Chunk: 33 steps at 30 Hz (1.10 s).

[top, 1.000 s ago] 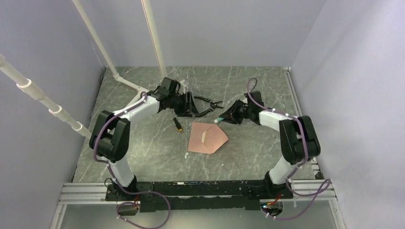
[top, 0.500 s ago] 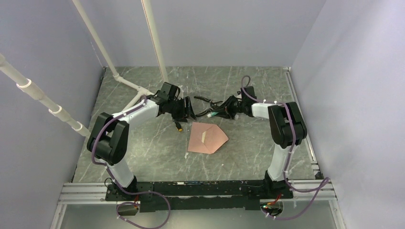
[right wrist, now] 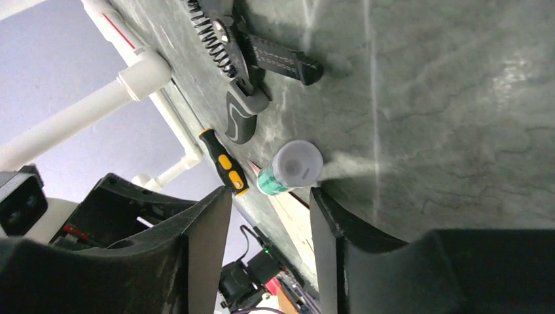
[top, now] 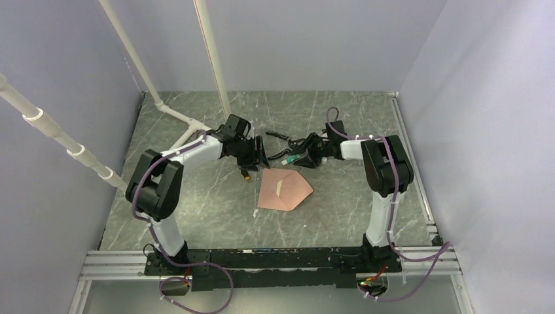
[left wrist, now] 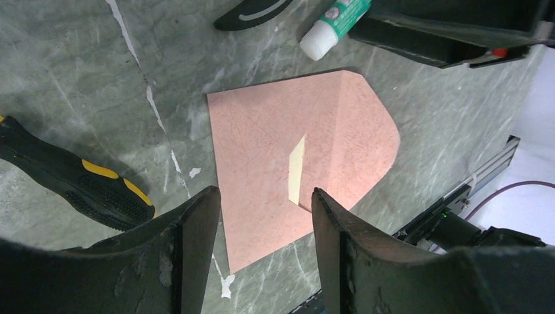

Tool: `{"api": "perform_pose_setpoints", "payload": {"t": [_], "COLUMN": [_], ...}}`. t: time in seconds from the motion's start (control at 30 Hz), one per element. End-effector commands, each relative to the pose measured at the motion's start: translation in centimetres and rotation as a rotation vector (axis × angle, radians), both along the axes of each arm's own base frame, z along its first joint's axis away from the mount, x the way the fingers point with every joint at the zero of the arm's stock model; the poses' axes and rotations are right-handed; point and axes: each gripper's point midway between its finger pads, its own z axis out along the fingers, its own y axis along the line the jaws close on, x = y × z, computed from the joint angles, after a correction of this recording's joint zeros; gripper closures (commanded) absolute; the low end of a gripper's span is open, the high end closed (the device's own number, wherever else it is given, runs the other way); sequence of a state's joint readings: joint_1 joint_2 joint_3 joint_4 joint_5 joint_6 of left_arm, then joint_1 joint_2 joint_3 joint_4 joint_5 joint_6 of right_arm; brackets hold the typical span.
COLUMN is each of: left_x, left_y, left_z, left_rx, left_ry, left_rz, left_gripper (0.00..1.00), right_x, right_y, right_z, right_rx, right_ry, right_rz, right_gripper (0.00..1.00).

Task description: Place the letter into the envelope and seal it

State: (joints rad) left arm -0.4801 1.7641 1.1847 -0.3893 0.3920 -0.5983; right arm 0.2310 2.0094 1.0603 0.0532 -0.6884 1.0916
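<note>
Both the left arm [top: 196, 149] and right arm [top: 383, 167]: white link shells, black joint housings. Thin purple cable [top: 133, 195] looped along each. The left gripper [left wrist: 265, 191] and right gripper [right wrist: 269, 191] have matte black wedge fingers [left wrist: 196, 252]. Bases on black rail [top: 275, 256].

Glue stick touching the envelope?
Apart. Left wrist view shows a strip of bare table between the glue stick white cap and the envelope nearest edge.
</note>
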Motion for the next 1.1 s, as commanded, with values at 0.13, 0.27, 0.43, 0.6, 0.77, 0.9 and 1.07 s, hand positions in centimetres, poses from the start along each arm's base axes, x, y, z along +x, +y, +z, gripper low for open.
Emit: {"api": "perform_pose_setpoints", "payload": {"t": [0.13, 0.27, 0.43, 0.6, 0.77, 0.9, 1.07], "left_x": [0.6, 0.5, 0.2, -0.5, -2.3, -4.1, -5.9], "left_y": [-0.2, -0.3, -1.1, -0.4, 0.3, 0.4, 1.1], "left_z": [-0.1, -0.3, -0.4, -1.7, -2.8, -3.3, -5.1], "left_rx": [0.048, 0.078, 0.144, 0.224, 0.296, 0.313, 0.358], "left_ry": [0.0, -0.031, -0.175, -0.188, -0.152, -0.128, -0.051], "left_rz": [0.012, -0.008, -0.046, -0.036, -0.057, -0.082, -0.073], "left_gripper": [0.41, 0.43, 0.44, 0.46, 0.45, 0.45, 0.51], "right_x": [0.4, -0.7, -4.0, -8.7, -11.4, -12.2, -12.7], "right_y": [-0.6, -1.9, -4.8, -7.7, -8.4, -7.9, -6.2], "right_z": [3.0, 4.6, 4.6, 1.1, 0.0, -0.1, -0.7], "right_rx": [-0.067, -0.15, -0.331, -0.498, -0.513, -0.477, -0.374], "right_ry": [-0.111, -0.192, -0.231, -0.177, -0.128, -0.117, -0.098], "right_rz": [0.017, 0.013, 0.024, 0.061, 0.083, 0.1, 0.15], "right_gripper": [0.41, 0.46, 0.65, 0.69, 0.74, 0.74, 0.75]}}
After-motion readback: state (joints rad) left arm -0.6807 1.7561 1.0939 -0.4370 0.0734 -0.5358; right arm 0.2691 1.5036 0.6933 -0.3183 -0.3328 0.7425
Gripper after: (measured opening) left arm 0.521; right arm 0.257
